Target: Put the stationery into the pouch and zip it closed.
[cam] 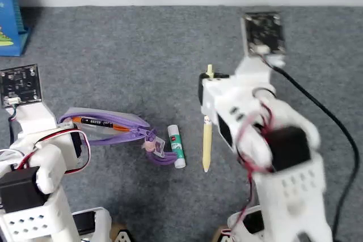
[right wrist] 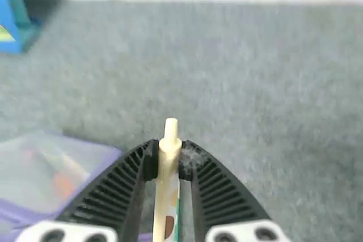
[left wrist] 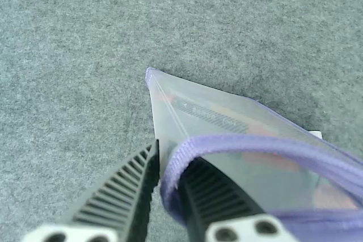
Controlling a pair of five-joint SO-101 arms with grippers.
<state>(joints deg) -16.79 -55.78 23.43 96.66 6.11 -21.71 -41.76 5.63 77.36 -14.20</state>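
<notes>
A clear pouch (cam: 108, 127) with purple zip trim is held up at its left end over the grey carpet, its mouth open upward. My left gripper (left wrist: 168, 168) is shut on the pouch's (left wrist: 227, 140) purple edge at its left end. Items with orange and black show through the plastic. A glue stick (cam: 176, 145) with a green label lies just right of the pouch. My right gripper (right wrist: 168, 154) is shut on a cream pen (right wrist: 169, 162). The pen (cam: 207, 140) hangs tilted, well above the carpet, right of the glue stick.
A blue box (cam: 10, 15) stands at the far left back corner. A black cable (cam: 334, 140) trails along the right arm. Open carpet (cam: 142, 49) stretches behind the pouch.
</notes>
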